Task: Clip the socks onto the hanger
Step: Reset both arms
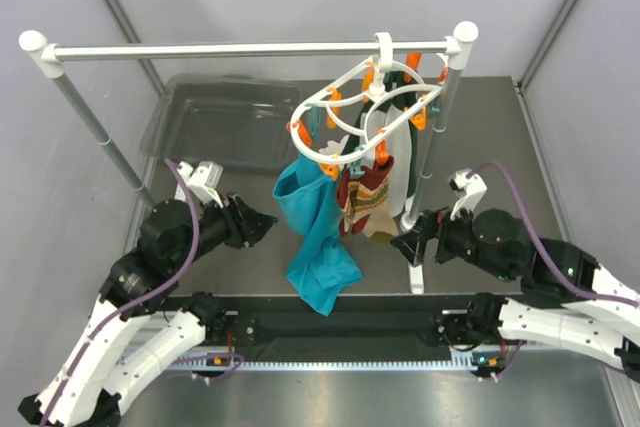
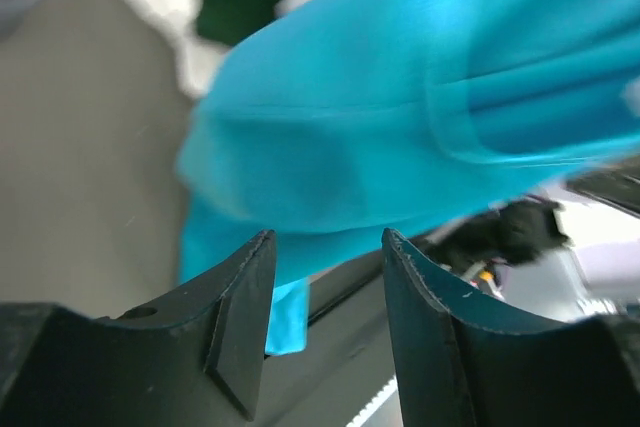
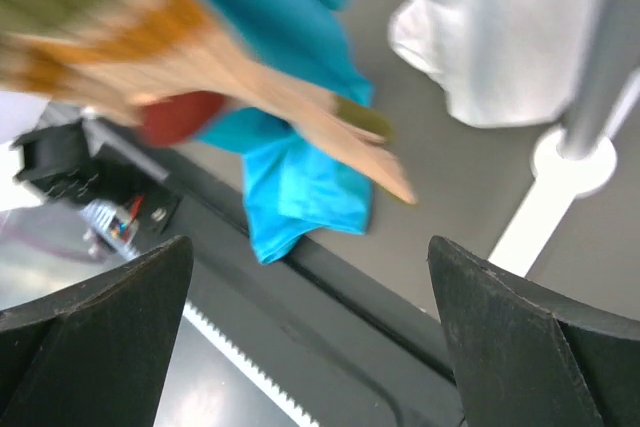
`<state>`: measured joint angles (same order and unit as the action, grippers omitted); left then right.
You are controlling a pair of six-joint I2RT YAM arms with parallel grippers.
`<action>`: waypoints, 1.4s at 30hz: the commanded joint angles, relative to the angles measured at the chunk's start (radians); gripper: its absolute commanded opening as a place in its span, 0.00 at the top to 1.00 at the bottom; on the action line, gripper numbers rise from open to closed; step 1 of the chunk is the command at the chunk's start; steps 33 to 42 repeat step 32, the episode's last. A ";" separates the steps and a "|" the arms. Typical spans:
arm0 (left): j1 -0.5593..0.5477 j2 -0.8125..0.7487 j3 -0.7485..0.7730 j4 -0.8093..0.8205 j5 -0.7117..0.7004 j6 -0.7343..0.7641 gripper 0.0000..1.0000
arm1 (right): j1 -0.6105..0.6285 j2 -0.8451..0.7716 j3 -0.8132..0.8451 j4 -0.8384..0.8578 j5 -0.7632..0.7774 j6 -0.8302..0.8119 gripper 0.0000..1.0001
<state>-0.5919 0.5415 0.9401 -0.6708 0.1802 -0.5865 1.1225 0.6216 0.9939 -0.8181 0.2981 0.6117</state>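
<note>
The white ring hanger (image 1: 372,112) with orange and teal clips hangs by its hook from the white rail. The tan, dark red and striped socks (image 1: 368,199) hang clipped under its near side, beside a large teal cloth (image 1: 318,232). In the right wrist view the socks (image 3: 240,67) show blurred above the teal cloth (image 3: 300,187). My left gripper (image 1: 262,222) is open and empty, just left of the teal cloth (image 2: 420,107). My right gripper (image 1: 406,243) is open wide and empty, just right of the socks.
The white rail (image 1: 250,49) stands on grey poles with a white foot (image 1: 417,272) next to my right gripper. A white cloth (image 3: 480,37) hangs behind the socks. A clear plastic bin (image 1: 225,122) sits at the back left.
</note>
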 commanded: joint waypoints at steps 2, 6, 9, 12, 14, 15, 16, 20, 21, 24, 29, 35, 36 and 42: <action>-0.002 -0.101 -0.164 0.024 -0.211 -0.120 0.48 | 0.000 -0.120 -0.215 0.156 0.183 0.143 0.00; -0.002 -0.262 -0.403 0.256 -0.147 -0.252 0.45 | 0.000 -0.255 -0.470 0.376 0.260 0.166 0.00; 0.000 -0.411 -0.598 0.467 -0.092 -0.341 0.43 | 0.000 -0.408 -0.656 0.545 0.303 0.166 0.00; -0.002 -0.512 -0.762 0.589 -0.006 -0.401 0.41 | 0.002 -0.582 -0.858 0.721 0.320 0.175 0.00; -0.002 -0.476 -0.825 0.721 0.068 -0.418 0.41 | 0.000 -0.698 -0.990 0.761 0.322 0.242 0.00; -0.002 -0.491 -0.862 0.772 0.100 -0.444 0.41 | 0.000 -0.723 -1.035 0.764 0.332 0.284 0.00; -0.002 -0.514 -0.935 0.857 0.116 -0.475 0.41 | 0.000 -0.677 -1.041 0.761 0.349 0.366 0.00; -0.002 -0.515 -1.077 1.035 0.151 -0.589 0.41 | 0.002 -0.542 -1.145 0.924 0.340 0.453 0.00; 0.000 -0.526 -1.077 1.036 0.162 -0.579 0.41 | 0.005 -0.525 -1.144 0.910 0.352 0.471 0.00; -0.002 -0.522 -1.081 1.074 0.188 -0.576 0.41 | 0.003 -0.531 -1.144 0.884 0.366 0.483 0.00; -0.002 -0.523 -1.078 1.030 0.191 -0.578 0.41 | 0.003 -0.594 -1.141 0.783 0.380 0.488 0.00; -0.002 -0.522 -1.075 1.008 0.196 -0.578 0.41 | 0.005 -0.619 -1.141 0.764 0.375 0.476 0.00; -0.002 -0.522 -1.075 1.008 0.196 -0.578 0.41 | 0.005 -0.619 -1.141 0.764 0.375 0.476 0.00; -0.002 -0.522 -1.075 1.008 0.196 -0.578 0.41 | 0.005 -0.619 -1.141 0.764 0.375 0.476 0.00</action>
